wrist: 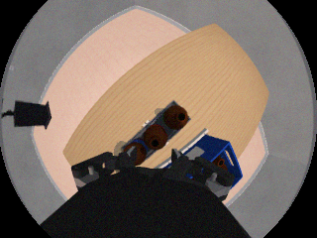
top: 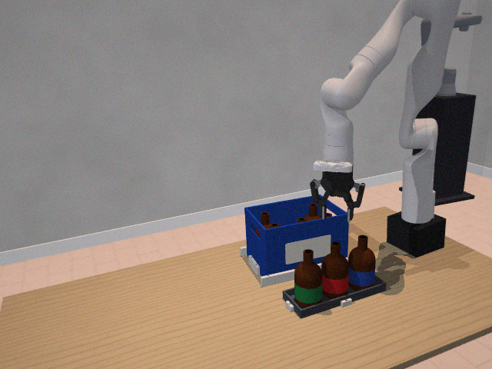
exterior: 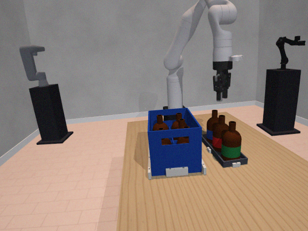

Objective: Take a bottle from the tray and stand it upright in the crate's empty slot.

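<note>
One hand (top: 337, 216) (exterior: 222, 98) (wrist: 154, 153), fingers spread, nothing between them, pointing down. Below it, three upright brown bottles, labelled blue (top: 361, 264) (exterior: 212, 126) (wrist: 134, 153), red (top: 334, 271) (exterior: 220, 134) (wrist: 156, 136) and green (top: 308, 280) (exterior: 231, 141) (wrist: 176, 117), in one dark tray (top: 337, 302) (exterior: 224, 162) (wrist: 174, 103). Lower and to its side, one upright blue crate (top: 274, 246) (exterior: 175, 154) (wrist: 215, 145), holding brown bottles (top: 264, 218) (exterior: 159, 124) (wrist: 220, 162). Beneath all, one wooden desk (top: 158, 310) (exterior: 211, 198) (wrist: 213, 69). Crate and tray stood level, apart.

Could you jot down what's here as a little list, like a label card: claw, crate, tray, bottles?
claw: open, nothing held, above the bottles
crate: blue, upright, some brown bottles inside
tray: dark, flat on the table, beside the crate
tray bottles: three, brown, upright
labels: green, red, blue
</note>
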`<state>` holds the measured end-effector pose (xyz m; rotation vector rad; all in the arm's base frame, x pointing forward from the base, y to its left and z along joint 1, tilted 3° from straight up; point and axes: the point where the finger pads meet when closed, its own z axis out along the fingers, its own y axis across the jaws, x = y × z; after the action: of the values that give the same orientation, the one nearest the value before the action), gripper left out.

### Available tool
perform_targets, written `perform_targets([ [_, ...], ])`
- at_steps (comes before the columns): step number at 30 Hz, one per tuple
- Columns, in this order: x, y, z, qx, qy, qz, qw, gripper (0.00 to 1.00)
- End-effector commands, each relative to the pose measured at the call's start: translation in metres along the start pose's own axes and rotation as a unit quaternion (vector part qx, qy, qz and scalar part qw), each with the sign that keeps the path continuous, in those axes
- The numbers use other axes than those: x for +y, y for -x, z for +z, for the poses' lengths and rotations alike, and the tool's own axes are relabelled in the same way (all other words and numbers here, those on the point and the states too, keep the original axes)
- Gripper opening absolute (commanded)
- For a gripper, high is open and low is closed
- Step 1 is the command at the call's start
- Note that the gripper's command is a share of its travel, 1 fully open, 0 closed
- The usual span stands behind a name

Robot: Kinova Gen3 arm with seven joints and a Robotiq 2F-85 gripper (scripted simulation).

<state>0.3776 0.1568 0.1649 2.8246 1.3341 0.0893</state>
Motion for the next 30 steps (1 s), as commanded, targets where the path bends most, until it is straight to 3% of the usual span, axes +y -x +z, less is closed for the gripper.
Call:
perform_targets([
  [1, 0.0, 0.0, 0.0, 0.001, 0.0, 0.0, 1.0, 0.64],
  [30, 0.0, 0.0, 0.01, 0.001, 0.0, 0.0, 1.0, 0.64],
])
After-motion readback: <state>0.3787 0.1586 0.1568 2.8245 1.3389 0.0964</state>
